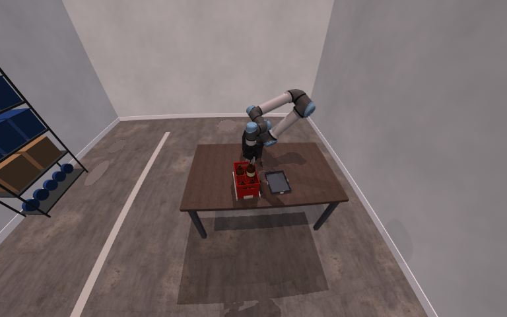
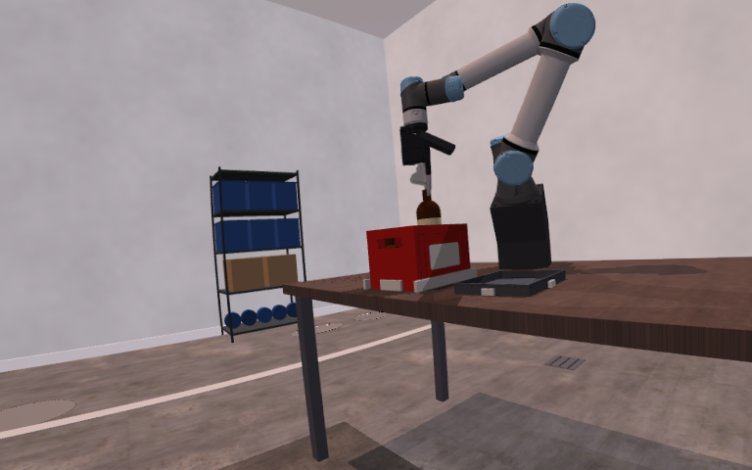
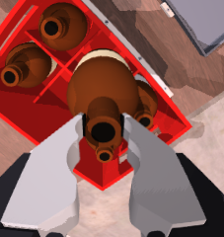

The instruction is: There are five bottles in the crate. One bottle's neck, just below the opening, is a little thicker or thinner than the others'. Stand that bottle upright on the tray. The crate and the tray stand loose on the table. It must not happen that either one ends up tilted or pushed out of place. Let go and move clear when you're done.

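Observation:
A red crate (image 1: 245, 180) stands on the table with brown bottles in its cells; it also shows in the side view (image 2: 417, 255) and the wrist view (image 3: 67, 84). My gripper (image 3: 103, 115) is shut on the neck of one brown bottle (image 3: 103, 94), just below its opening. That bottle (image 2: 428, 211) is upright and partly raised, its shoulder above the crate's rim and its base hidden inside. Other bottles (image 3: 62, 25) (image 3: 20, 71) stand lower in their cells. The dark tray (image 1: 278, 181) lies right of the crate and holds nothing.
The arm's base (image 2: 520, 230) stands on the table behind the tray (image 2: 510, 282). A shelf rack (image 1: 7, 137) with blue bins and boxes stands far off by the left wall.

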Tool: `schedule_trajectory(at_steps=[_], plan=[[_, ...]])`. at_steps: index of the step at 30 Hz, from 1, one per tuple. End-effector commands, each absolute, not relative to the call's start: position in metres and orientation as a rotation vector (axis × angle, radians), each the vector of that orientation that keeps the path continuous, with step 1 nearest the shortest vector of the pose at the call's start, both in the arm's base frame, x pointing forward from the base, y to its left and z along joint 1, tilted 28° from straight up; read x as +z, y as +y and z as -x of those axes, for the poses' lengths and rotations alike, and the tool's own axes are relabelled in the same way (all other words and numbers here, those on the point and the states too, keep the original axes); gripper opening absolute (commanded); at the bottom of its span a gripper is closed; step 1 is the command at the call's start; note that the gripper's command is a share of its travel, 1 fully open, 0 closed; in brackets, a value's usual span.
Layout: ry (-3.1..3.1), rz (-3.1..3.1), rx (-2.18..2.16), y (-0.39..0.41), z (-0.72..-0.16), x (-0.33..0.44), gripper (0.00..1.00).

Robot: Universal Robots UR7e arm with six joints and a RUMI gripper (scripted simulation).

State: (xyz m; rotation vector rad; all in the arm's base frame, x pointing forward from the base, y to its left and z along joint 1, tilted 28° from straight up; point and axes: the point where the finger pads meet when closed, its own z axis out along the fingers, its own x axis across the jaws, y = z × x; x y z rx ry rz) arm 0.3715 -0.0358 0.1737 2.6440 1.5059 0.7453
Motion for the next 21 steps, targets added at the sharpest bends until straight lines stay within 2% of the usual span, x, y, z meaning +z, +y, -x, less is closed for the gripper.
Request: schedule_trajectory(at_steps=[1, 21], plan=[[1.503, -2.635, 0.747, -0.038, -0.372, 0.180, 0.00], [1.503, -2.635, 0.747, -0.043, -0.364, 0.197, 0.00]])
